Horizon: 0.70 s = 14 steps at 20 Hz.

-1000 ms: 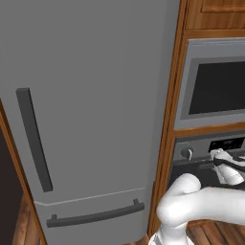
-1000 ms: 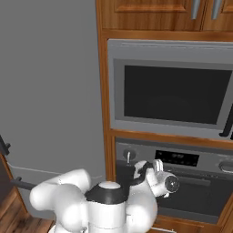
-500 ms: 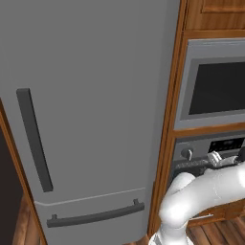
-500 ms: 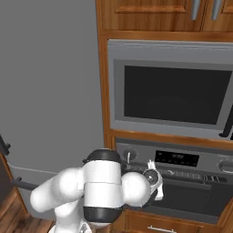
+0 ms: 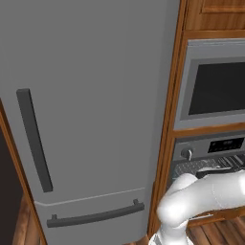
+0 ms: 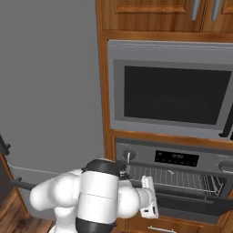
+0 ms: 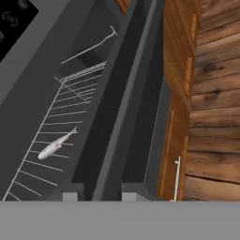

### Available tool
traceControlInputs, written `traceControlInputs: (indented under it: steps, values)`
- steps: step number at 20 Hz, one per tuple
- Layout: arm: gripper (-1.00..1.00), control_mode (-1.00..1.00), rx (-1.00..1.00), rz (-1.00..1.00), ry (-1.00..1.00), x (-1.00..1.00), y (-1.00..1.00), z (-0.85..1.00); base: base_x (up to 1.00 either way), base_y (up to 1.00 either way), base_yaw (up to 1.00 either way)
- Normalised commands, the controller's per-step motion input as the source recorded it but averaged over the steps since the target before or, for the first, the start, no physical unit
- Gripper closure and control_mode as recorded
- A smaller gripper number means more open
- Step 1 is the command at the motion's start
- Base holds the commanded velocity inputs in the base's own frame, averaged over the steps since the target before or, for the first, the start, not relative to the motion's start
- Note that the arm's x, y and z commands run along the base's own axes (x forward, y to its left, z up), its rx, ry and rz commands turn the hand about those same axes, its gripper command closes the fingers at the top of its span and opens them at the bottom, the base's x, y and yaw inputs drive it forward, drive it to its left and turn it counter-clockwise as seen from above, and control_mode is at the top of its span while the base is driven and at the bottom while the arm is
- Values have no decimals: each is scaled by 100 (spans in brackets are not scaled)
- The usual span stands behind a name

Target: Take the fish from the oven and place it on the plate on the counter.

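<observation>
The small silvery-grey fish (image 7: 56, 146) lies on a wire rack (image 7: 70, 112) inside the oven (image 6: 182, 159). The oven's dark door (image 7: 123, 117) hangs partly open, and its top edge (image 6: 191, 196) sits below the rack (image 6: 177, 177). My gripper (image 7: 101, 195) is open just above the door's edge, and its fingertips (image 7: 70, 197) are spread with the edge running between them. The fish is ahead and to the left of the fingers. My white hand (image 6: 149, 207) hovers in front of the door's left part. The blue plate and the island counter are out of view.
The big grey fridge (image 5: 91, 119) stands to the left of the oven. A grey microwave (image 6: 175, 93) sits above the oven, with wooden cupboards (image 6: 150, 13) over it. A wooden drawer front with a handle (image 7: 176, 178) lies under the door, above the wood floor (image 7: 215, 93).
The arm has swung lower and slightly to the left, back from the oven. The door now hangs partly open and the wire rack behind it shows.
</observation>
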Motion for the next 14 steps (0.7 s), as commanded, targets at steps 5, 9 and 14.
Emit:
traceControlInputs:
  steps: [5, 9, 14]
  values:
    - [100, -100, 0, 0, 30, -100, -55, 25, 0, 0, 0]
    - [100, -100, 0, 0, 37, -100, -50, 33, 0, 0, 0]
    - [100, -100, 0, 0, 23, -100, -45, 83, 0, 0, 0]
